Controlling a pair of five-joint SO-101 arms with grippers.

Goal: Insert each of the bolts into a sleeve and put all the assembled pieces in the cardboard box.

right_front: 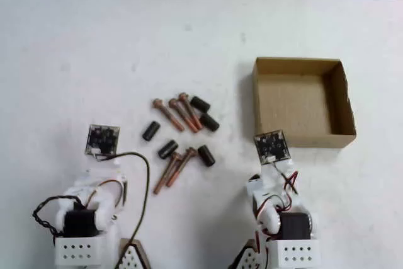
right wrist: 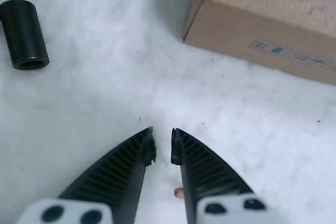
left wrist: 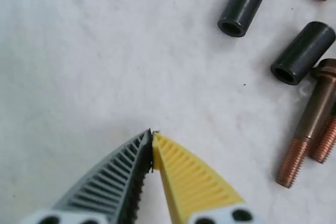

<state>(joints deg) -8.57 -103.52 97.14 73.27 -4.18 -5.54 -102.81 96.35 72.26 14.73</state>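
Five black sleeves lie loose mid-table, among them one (right_front: 151, 131) nearest the left arm and one (right_front: 206, 155) nearest the right arm. Three copper bolts (right_front: 177, 114) lie side by side farther back, and two more (right_front: 173, 171) sit closer to the arms. The cardboard box (right_front: 302, 102) stands open at the right with nothing inside. My left gripper (left wrist: 152, 136) hovers over bare table, shut and holding nothing, with two sleeves (left wrist: 243, 3) (left wrist: 303, 52) and a bolt (left wrist: 310, 124) beside it. My right gripper (right wrist: 161, 141) is open by a narrow gap, between a sleeve (right wrist: 23, 35) and the box corner (right wrist: 210, 14).
The white table (right_front: 94, 48) stretches bare to the left and behind the parts. Both arm bases (right_front: 79, 231) (right_front: 286, 231) sit at the near edge, with a black cable (right_front: 146, 187) looping beside the left one.
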